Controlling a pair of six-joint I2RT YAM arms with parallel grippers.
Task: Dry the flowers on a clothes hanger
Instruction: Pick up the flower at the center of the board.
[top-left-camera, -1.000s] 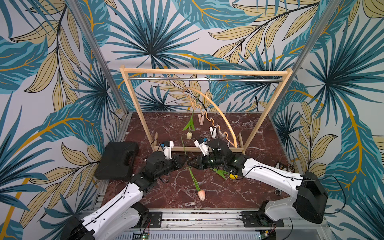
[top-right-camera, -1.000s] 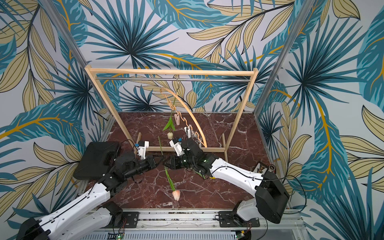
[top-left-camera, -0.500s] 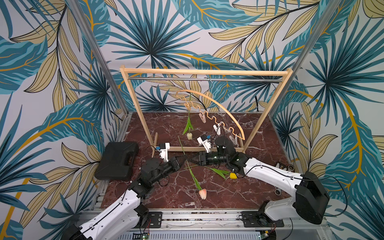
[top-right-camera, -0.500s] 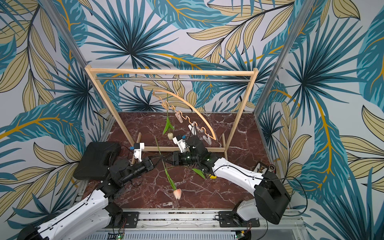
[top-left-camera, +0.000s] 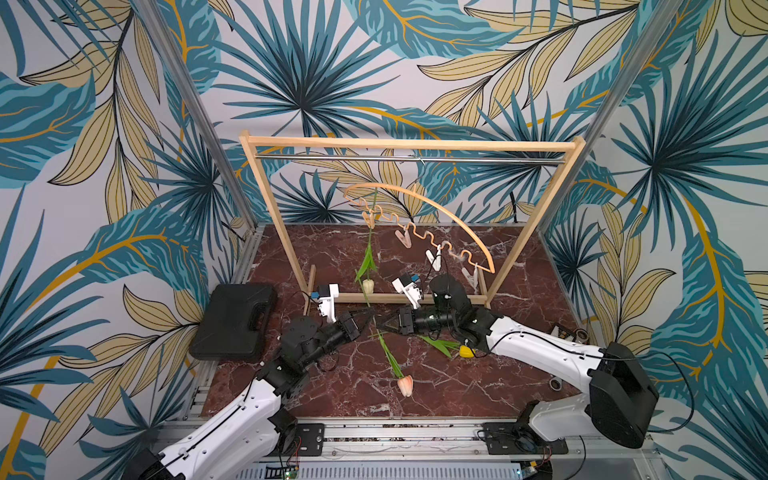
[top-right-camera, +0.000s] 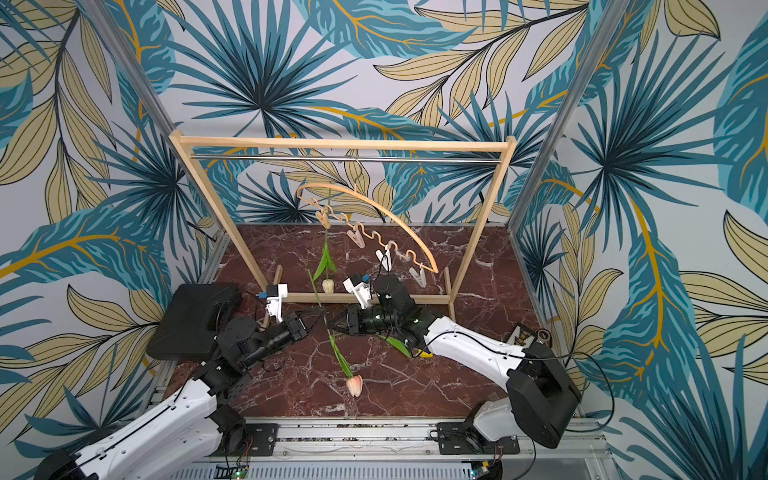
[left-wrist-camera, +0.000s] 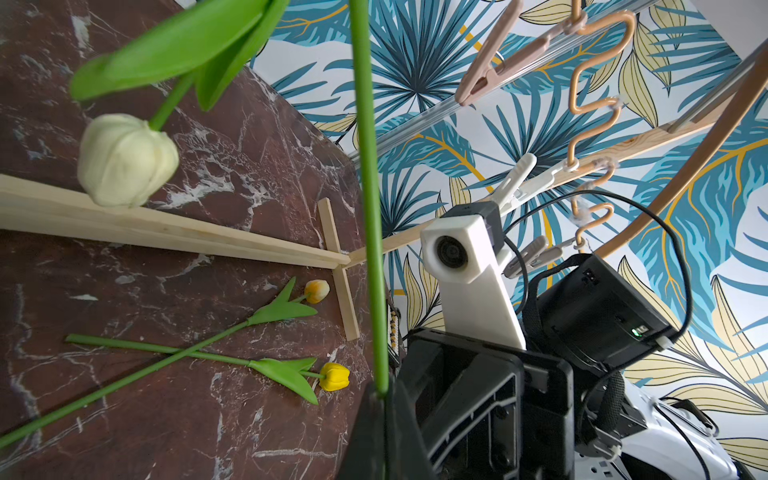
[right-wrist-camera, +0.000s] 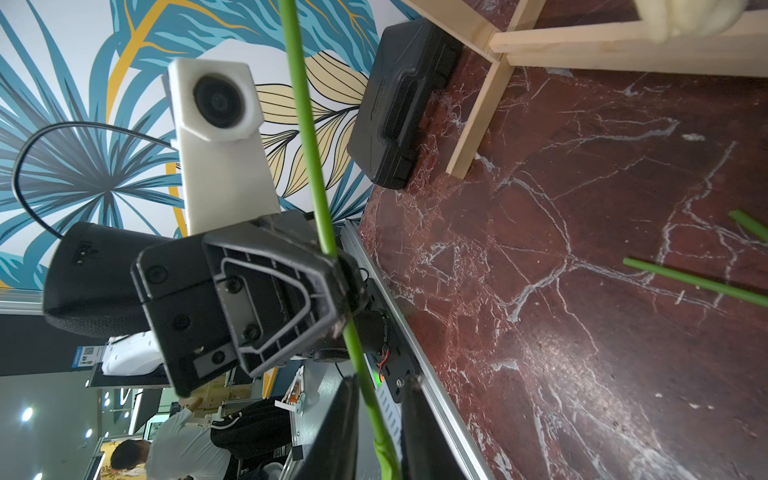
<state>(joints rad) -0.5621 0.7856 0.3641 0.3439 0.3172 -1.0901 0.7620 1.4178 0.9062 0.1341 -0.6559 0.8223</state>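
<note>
**Flowers (top-left-camera: 386, 353): one pegged, one in my grip, two lying on the marble**

The red marble table (top-left-camera: 353, 399) carries everything. The wooden rack (top-left-camera: 409, 144) stands on it, and a black case (top-left-camera: 232, 320) lies at the table's left edge, near the rack's left foot. The clothes hanger (top-left-camera: 460, 217) hooks over the rack's metal rod (top-left-camera: 332, 158). It hangs tilted, left end high and right end low, close to the right post.

My left gripper (top-left-camera: 369, 314) and right gripper (top-left-camera: 384, 327) meet almost tip to tip in front of the rack's bottom rail. The left jaws are clenched on the stem of the pink tulip (top-left-camera: 405, 384), partway along it. That tulip slants head down: its cut end rises past the rail and its bloom sits low near the table's front. I cannot tell whether the bloom touches the marble. My right jaws stand apart, with one of the fingers (right-wrist-camera: 340, 424) on each side of the same stem, just below the left grip. A gap shows beside the stem there, so nothing is pinched.

The cream-white tulip (top-left-camera: 368, 286) hangs head down from the hanger's high end, its bloom level with the bottom rail. The yellow tulip (top-left-camera: 466, 352) lies on the table under my right arm. The left wrist view shows its stem crossing that of the yellow-orange tulip (left-wrist-camera: 316, 291), which lies flat beside the rack's right foot.

One clothespin (top-left-camera: 369, 218) grips the cream-white tulip's stem. Three more clothespins (top-left-camera: 402, 239) dangle along the wavy bar with nothing in them.
</note>
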